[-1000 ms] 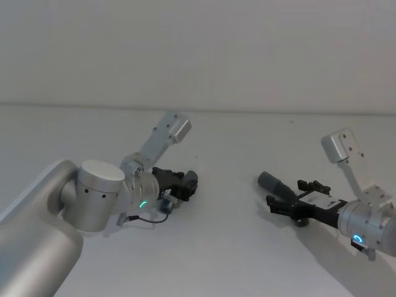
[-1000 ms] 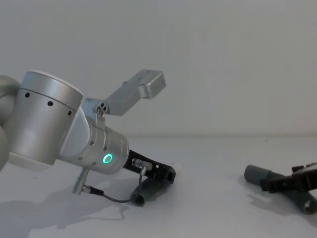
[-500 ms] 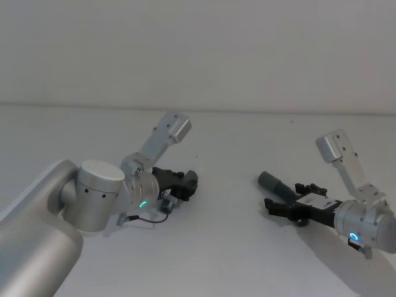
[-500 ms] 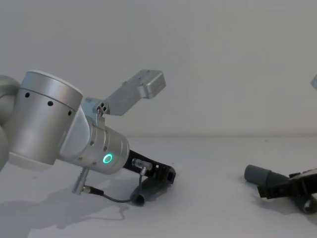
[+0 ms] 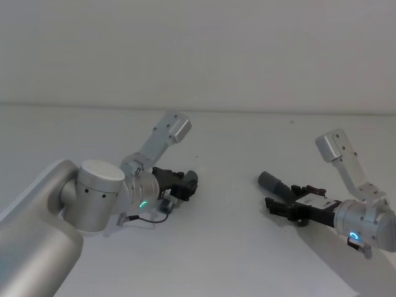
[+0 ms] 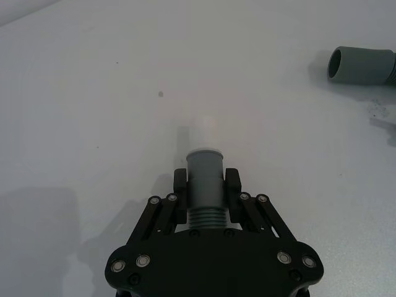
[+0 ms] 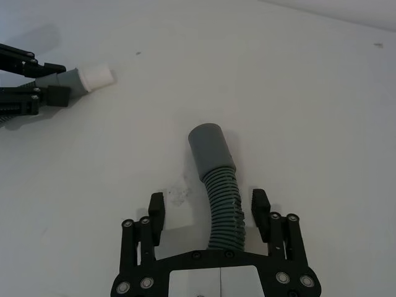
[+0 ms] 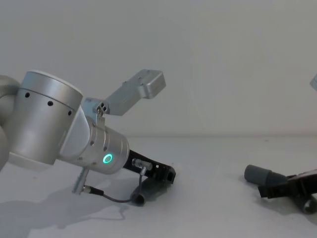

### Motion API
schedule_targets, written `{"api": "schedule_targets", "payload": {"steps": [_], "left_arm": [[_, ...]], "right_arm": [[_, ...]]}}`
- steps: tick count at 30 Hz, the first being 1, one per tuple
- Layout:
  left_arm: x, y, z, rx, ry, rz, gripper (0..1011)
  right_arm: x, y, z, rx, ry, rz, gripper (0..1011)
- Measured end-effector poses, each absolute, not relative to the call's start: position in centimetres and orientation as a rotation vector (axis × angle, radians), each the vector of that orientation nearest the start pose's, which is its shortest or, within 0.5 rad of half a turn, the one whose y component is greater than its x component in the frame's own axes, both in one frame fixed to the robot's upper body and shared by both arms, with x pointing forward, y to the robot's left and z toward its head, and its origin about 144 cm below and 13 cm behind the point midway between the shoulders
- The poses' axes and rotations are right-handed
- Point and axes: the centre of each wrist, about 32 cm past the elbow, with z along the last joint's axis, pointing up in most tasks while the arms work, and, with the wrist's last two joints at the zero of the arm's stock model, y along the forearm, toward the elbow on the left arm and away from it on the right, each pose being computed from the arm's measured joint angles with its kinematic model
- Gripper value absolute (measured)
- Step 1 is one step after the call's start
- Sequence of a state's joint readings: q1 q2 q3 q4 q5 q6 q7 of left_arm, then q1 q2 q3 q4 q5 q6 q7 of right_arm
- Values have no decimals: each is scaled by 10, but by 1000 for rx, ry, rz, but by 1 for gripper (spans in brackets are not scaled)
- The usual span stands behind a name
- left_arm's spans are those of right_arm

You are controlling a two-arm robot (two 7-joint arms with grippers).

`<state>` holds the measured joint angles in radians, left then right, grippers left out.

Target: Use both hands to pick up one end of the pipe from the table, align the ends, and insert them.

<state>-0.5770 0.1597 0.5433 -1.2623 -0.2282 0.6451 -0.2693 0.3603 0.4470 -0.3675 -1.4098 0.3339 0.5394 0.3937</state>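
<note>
1. The left gripper sits low over the table. Its two fingers are clamped on the first hose piece, just where the ribs meet the smooth grey collar.
2. The collar sticks straight out ahead of those fingers and ends in a narrower whitish tip, beyond the fingertips and close above the table.
3. The right gripper is also down at the table, well apart from the left one, with its fingers spread wide.
4. The second hose piece lies on the table between those spread fingers. There is a gap on each side, so it touches neither finger.
5. Its plain grey sleeve lies ahead of the right fingertips, bending a little toward the left gripper.
6. The whitish tip and the sleeve roughly face each other, well apart, with table surface between them.
</note>
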Motion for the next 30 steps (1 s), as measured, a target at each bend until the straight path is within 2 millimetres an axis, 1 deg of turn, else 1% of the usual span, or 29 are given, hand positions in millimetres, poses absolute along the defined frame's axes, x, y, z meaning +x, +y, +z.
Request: {"api": "schedule_targets", "payload": {"steps": [1,3,4,6,7,8,12,13,15,16,20,30], "left_arm": [[580,133,1232,524,204,892,347],[580,133,1232,524,204,892,347],[580,133,1232,524,204,892,347],[580,133,1232,523,204,892,347],[580,133,1232,524,204,892,347],[580,133,1232,524,204,892,347],[580,133,1232,524,204,892,347],[580,133,1232,524,204,892,347],[580,133,1232,524,204,892,347],[580,133,1232,524,204,892,347],[580,133,1232,524,204,892,347],[580,133,1232,524,204,892,347]], "right_arm": [[541,-275,1200,-484,258,-958,826],[541,-275,1200,-483,259,-957,793],[541,-275,1200,-483,260,-956,751],[541,-275,1200,-483,260,-956,712],[542,-275,1200,-483,261,-955,676],[542,-275,1200,-483,261,-955,617],[542,-276,1200,-483,263,-953,542],[542,-276,1200,-483,263,-953,473],[542,-276,1200,-483,264,-953,432],[542,-276,1200,-483,264,-953,373],[542,-276,1200,-483,265,-952,273],[542,-276,1201,-482,266,-952,266]]}}
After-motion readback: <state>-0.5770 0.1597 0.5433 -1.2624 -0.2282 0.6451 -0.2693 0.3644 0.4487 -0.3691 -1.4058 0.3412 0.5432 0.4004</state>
